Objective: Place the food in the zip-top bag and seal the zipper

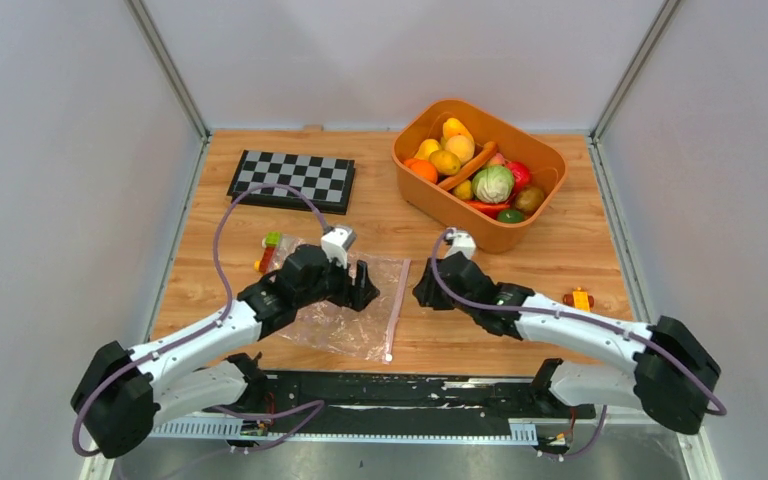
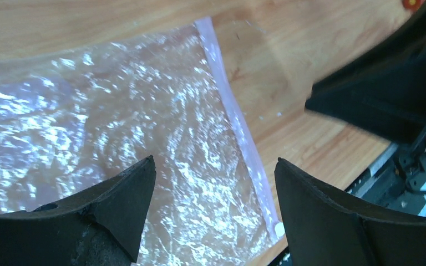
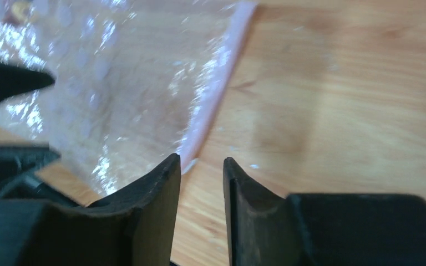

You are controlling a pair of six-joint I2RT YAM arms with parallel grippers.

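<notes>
The zip-top bag (image 1: 335, 318) lies flat and see-through on the wood between my two arms, with nothing visible inside it. Its zipper (image 1: 397, 305) runs along the right edge as a pale strip (image 2: 238, 122) (image 3: 211, 105). My left gripper (image 1: 365, 290) (image 2: 215, 166) hovers open over the bag (image 2: 144, 127) near the zipper side, holding nothing. My right gripper (image 1: 422, 292) (image 3: 201, 163) is just right of the zipper, its jaws slightly apart over bare wood beside the bag (image 3: 116, 83). The food (image 1: 493, 183) is piled in the orange tub.
The orange tub (image 1: 545, 165) stands at the back right. A checkerboard (image 1: 292, 180) lies at the back left. One small block toy (image 1: 270, 250) sits by the bag's far left corner, another (image 1: 580, 298) beside the right arm. White walls enclose the table.
</notes>
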